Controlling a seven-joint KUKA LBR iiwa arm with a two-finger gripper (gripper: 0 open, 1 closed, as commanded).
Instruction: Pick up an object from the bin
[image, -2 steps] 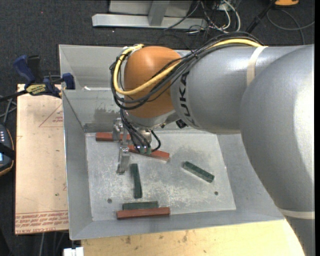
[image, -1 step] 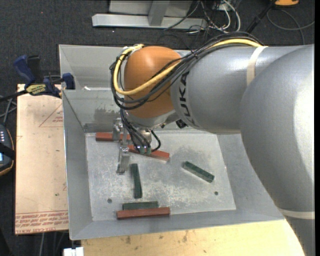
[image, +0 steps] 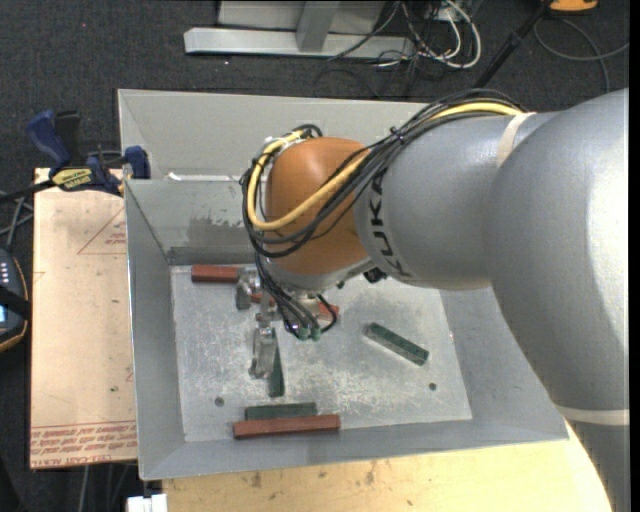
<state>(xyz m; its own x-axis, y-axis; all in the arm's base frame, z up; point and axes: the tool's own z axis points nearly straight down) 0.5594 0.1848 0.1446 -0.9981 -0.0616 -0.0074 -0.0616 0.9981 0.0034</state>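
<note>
My gripper hangs below the orange wrist cover, over the middle-left of the bin floor. Its lower end meets a small dark green block that lies lengthwise just beneath and slightly right of it; whether it touches the block I cannot tell. A red-brown bar lies flat near the back wall, up and to the left of the gripper. Part of a reddish piece peeks out under the wrist to the right.
A dark green bar lies slanted at the right of the floor. Near the front wall, a green bar lies alongside a longer red-brown bar. The arm covers the bin's back right.
</note>
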